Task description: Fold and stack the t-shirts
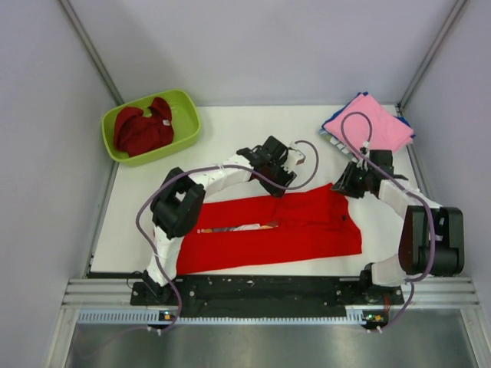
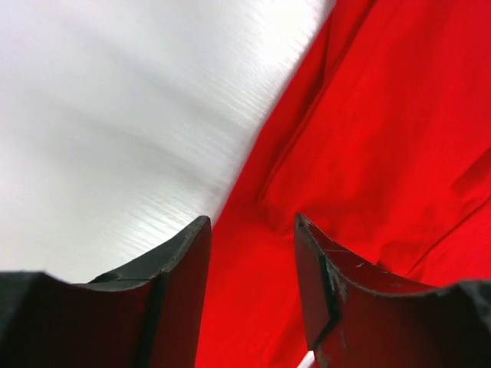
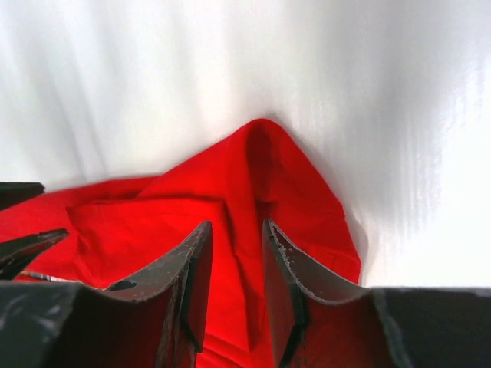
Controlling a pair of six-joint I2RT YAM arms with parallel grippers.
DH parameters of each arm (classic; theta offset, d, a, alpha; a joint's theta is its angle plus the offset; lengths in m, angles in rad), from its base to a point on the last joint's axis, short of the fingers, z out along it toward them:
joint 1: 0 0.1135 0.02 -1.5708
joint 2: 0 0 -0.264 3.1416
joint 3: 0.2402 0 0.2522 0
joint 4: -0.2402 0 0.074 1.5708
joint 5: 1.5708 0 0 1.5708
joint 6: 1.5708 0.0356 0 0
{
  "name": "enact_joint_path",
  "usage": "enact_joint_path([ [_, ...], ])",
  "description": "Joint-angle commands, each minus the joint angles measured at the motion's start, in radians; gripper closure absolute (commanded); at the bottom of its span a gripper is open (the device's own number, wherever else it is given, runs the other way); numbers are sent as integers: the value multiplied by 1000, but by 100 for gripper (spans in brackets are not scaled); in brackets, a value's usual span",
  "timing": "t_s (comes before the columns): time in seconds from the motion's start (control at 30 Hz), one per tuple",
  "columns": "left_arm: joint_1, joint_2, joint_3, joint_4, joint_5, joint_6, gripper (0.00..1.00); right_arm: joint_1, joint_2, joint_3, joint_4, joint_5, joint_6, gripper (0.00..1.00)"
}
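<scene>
Tub (image 1: 184, 115) far left, pink stack (image 1: 372, 123) far right; left fingers (image 2: 180, 299), right fingers (image 3: 192, 291) parted, empty, over red t-shirt (image 1: 307, 226).

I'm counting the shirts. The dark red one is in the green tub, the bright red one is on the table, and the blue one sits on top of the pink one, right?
Almost. The top view shows it the other way round: the pink shirt sits on top, with blue cloth peeking out under it. The rest is right.
</scene>
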Motion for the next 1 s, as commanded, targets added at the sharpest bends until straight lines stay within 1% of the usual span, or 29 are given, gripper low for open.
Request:
enact_joint_path([
  [0.0, 0, -73, 90, -30, -67, 72, 48, 31, -73, 82, -90, 131, -28, 67],
  [0.07, -6, -110, 72, -31, 7, 80, 52, 48, -101, 90, -101, 168, -29, 69],
  [0.1, -16, -128, 52, -34, 58, 86, 57, 86, -101, 91, -102, 162, -20, 72],
  [0.13, -29, -139, 32, -36, 116, 92, 61, 88, -89, 97, -101, 139, -5, 77],
  [0.2, -64, -136, -14, -34, 192, 110, 62, 88, -44, 111, -101, 110, 23, 87],
  [0.23, -81, -129, -43, -27, 206, 118, 62, 88, -15, 117, -101, 102, 37, 92],
  [0.3, -98, -106, -68, -1, 186, 123, 64, 88, 43, 131, -101, 79, 49, 99],
  [0.43, -98, -46, -57, 2, 100, 146, 65, 88, 163, 156, -101, 78, 69, 100],
  [0.53, -101, -14, -68, -10, 89, 167, 65, 88, 242, 176, -99, 81, 78, 100],
  [0.63, -113, 7, -77, -34, 85, 198, 64, 89, 325, 238, -101, 98, 78, 100],
  [0.73, -115, 5, -69, -79, 91, 238, 61, 109, 445, 365, -116, 107, 81, 100],
  [0.83, -104, -45, -45, -135, 112, 274, 57, 158, 574, 591, -179, 142, 64, 100],
  [0.97, -58, -150, -26, -223, 152, 319, 48, 206, 722, 897, -280, 98, 60, 100],
])
